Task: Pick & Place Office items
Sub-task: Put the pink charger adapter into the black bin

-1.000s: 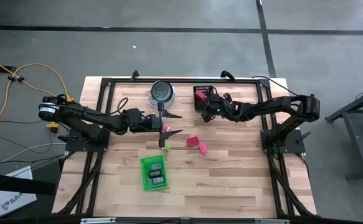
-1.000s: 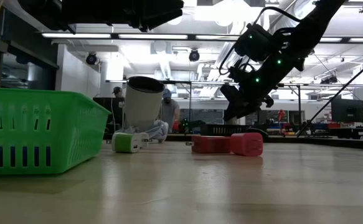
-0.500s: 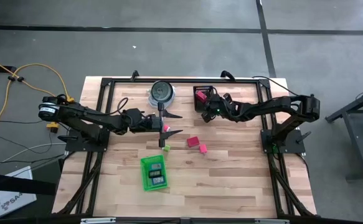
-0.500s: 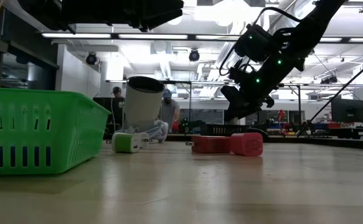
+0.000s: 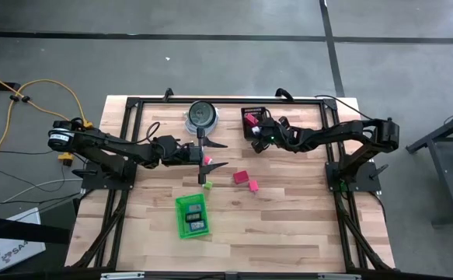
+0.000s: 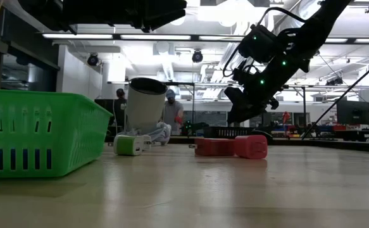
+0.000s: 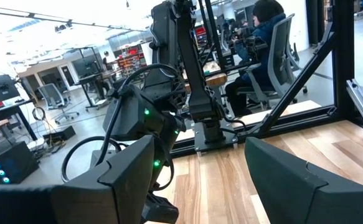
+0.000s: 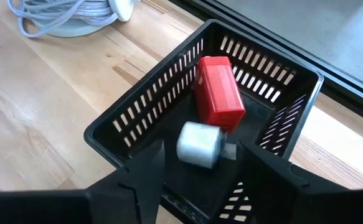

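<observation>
With the right gripper (image 8: 193,163) fingers spread over the black basket (image 8: 125,121), the small white piece (image 8: 198,145), seen blurred between them above the red block (image 8: 217,91), could bounce out.

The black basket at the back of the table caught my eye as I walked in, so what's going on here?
The right hand is poised over the black basket, fingers apart, with a small white piece between them, apparently dropping in beside a red block already inside. The left hand hangs open over the middle of the table. A red block, a pink block and a small green piece lie loose on the wood near the green tray.
</observation>
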